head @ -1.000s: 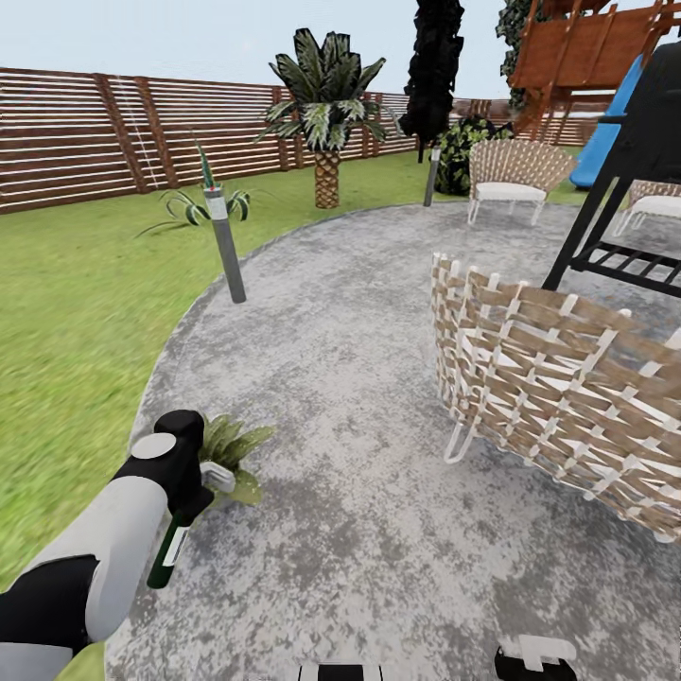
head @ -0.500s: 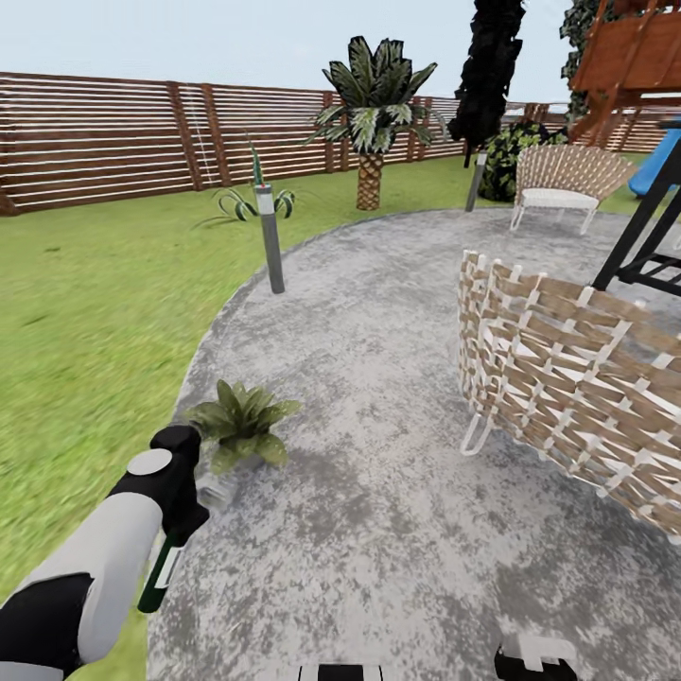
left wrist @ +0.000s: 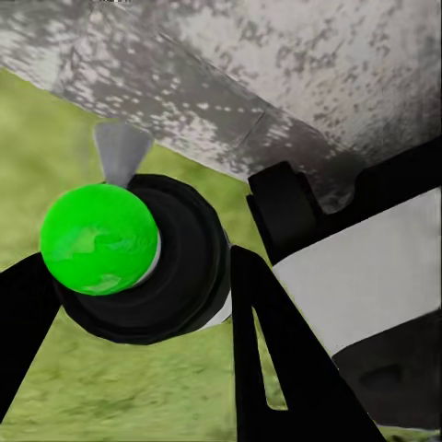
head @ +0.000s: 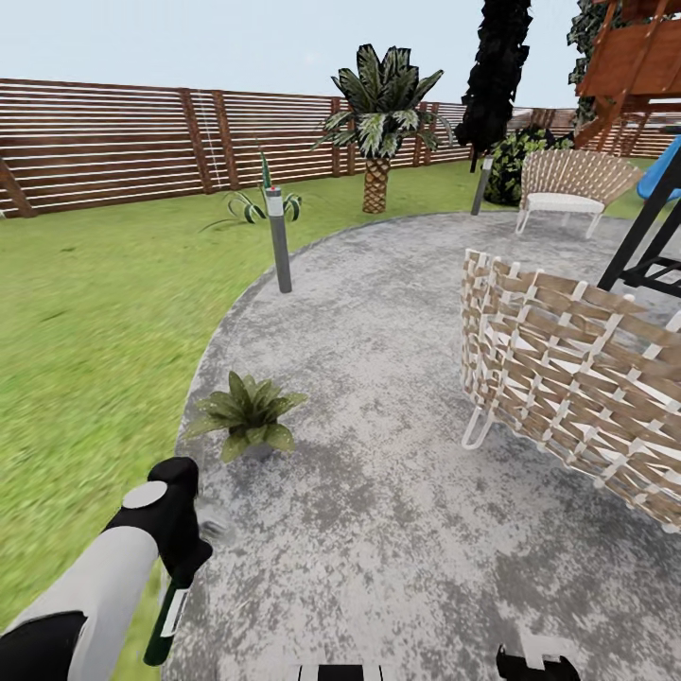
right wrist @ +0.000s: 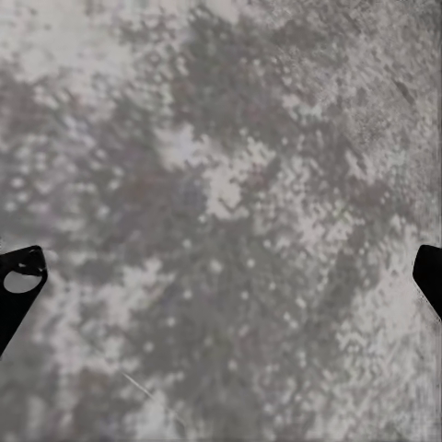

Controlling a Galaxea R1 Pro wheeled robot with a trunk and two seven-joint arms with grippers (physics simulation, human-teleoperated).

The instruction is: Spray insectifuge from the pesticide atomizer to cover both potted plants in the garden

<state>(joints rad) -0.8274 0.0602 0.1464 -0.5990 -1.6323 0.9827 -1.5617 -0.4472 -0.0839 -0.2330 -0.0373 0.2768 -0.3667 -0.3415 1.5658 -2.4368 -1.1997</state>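
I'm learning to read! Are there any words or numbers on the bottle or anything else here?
No words or numbers can be read anywhere.
The pesticide atomizer in the left end effector has a white label mark, too small and blurred to read.
The fence, the woven chair and the potted plant carry no writing.

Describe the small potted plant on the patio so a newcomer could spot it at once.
Start at the grey paved patio and follow its curved edge along the green lawn. The small potted plant sits just inside that edge, a low rosette of pointed green leaves. Unlike the tall palm by the brown slatted fence, it stays ground-low.
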